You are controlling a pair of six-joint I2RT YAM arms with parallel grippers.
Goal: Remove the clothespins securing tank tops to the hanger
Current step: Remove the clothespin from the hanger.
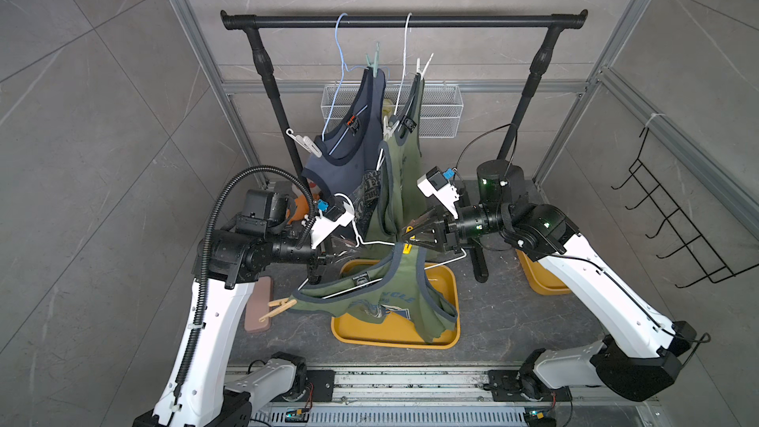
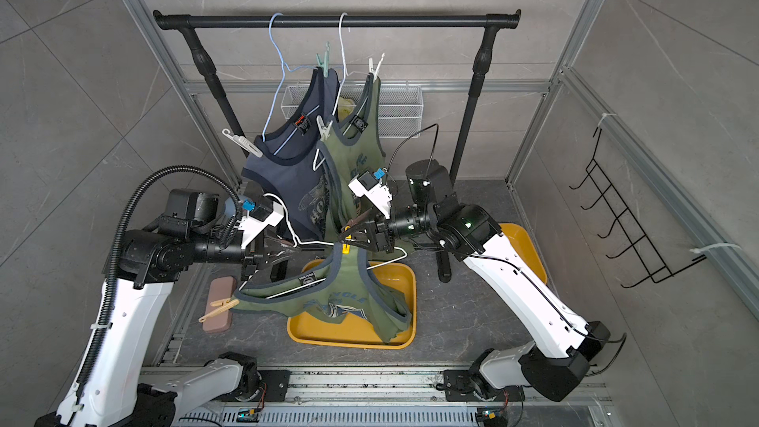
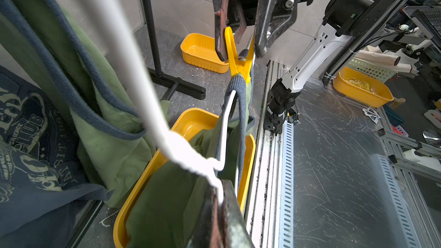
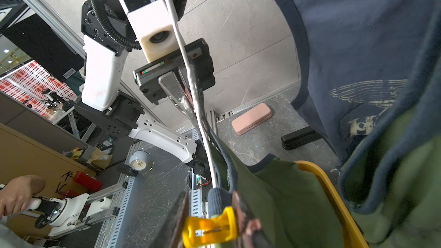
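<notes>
My left gripper (image 3: 220, 201) (image 1: 339, 252) is shut on the white wire hanger (image 3: 133, 72) of the low olive tank top (image 1: 382, 301) (image 2: 328, 297). A yellow clothespin (image 3: 238, 60) (image 4: 210, 229) (image 1: 408, 240) clamps that top's grey-blue strap to the hanger. My right gripper (image 4: 210, 196) (image 1: 410, 232) (image 2: 345, 236) is closing on its two prongs. A tan clothespin (image 1: 279, 309) holds the top's other end. On the rail hang the navy tank top (image 1: 349, 149) and another olive one (image 1: 404, 166), with mint (image 1: 373, 60) and white clothespins (image 1: 423, 63) (image 1: 306, 142).
The black clothes rail (image 1: 404, 21) stands at the back, with a wire basket (image 1: 439, 108) behind it. A yellow tray (image 1: 394, 338) lies under the low top. A yellow tub (image 1: 542, 281) sits at the right, a pink block (image 1: 258, 306) at the left.
</notes>
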